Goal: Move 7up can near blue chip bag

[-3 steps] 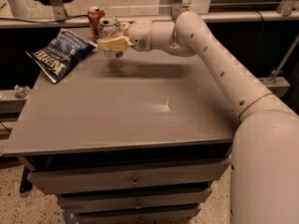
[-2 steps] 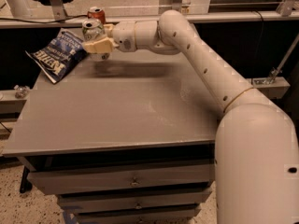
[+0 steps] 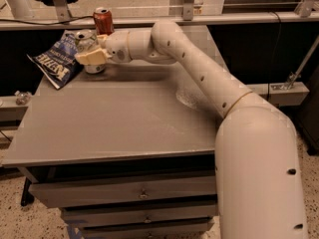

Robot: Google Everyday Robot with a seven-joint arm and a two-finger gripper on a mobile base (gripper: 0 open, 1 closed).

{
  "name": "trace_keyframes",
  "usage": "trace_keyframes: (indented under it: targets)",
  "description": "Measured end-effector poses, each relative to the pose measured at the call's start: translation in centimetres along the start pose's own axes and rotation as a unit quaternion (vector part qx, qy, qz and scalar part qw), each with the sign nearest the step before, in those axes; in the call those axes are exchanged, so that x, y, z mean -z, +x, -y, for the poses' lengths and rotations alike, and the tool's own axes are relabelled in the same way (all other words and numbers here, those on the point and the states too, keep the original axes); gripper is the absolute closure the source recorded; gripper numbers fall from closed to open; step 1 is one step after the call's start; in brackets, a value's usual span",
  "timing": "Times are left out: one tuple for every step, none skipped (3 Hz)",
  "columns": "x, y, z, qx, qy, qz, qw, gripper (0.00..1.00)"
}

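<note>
Reaching to the far left corner of the counter (image 3: 124, 128), your gripper (image 3: 91, 54) is opening to let go of the 7up can (image 3: 85, 43), with one tan finger (image 3: 89, 58) crossing the can's front and the can upright. You've got the can just right of the chip bag (image 3: 56, 63), at its edge, though you can't tell whether they touch, and the can's base rests on the counter. Red can (image 3: 103, 20) stands behind at the back edge, apart from the 7up can, and drawers (image 3: 139, 193) sit under the counter.
</note>
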State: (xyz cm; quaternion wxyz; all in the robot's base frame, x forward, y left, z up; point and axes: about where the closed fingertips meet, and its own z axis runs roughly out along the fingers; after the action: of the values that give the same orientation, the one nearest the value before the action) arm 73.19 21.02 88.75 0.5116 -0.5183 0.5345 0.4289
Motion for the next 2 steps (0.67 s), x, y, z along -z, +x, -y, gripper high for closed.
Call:
trace_keyframes:
  targets:
    - [-0.87,0.75,0.10,-0.006,0.006,-0.001,1.0000,0.59]
    - [-1.51,0.93,0.14,-0.008,0.006,-0.001,1.0000,0.35]
